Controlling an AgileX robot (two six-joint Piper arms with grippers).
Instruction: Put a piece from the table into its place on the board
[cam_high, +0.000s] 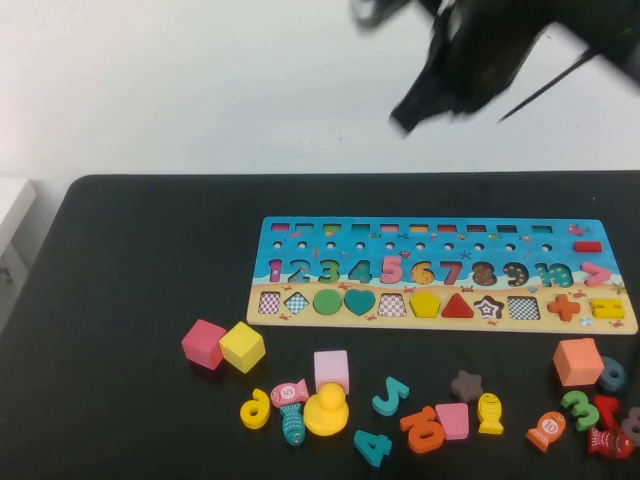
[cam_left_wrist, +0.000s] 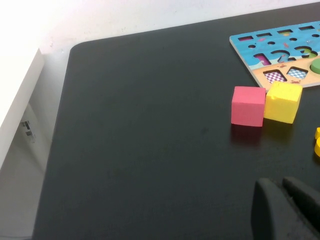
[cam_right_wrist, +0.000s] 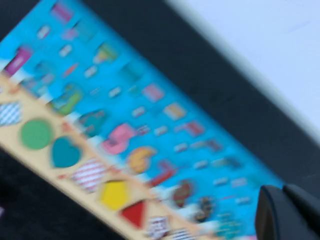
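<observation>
Board (cam_high: 440, 275) flat on the black table (cam_high: 130, 260), long axis running left to right. Loose pieces scattered along the board's near side, none yet lifted.

Right gripper (cam_right_wrist: 281, 192) up in the air over the board's far edge, blurred in the high view (cam_high: 405, 118); fingers pressed together, nothing between them. Left gripper (cam_left_wrist: 280, 185) low, off the board's left near corner, likewise closed and empty, with a pink cube (cam_left_wrist: 248, 105) and a yellow cube (cam_left_wrist: 283, 102) between it and the board, the two cubes touching.

Likely candidate, as a guess only: brown star (cam_high: 466, 384), just nearside of the board, almost straight in front of the open star recess (cam_high: 488, 307). From the right gripper, across the whole board and down, toward the robot. Probably the right arm's job, being the nearer to that end.

Star lying flat, no long axis to speak of, so little to align for the grasp. Which way its tips point: too small to tell. Matching tips to recess probably the fussy part.
</observation>
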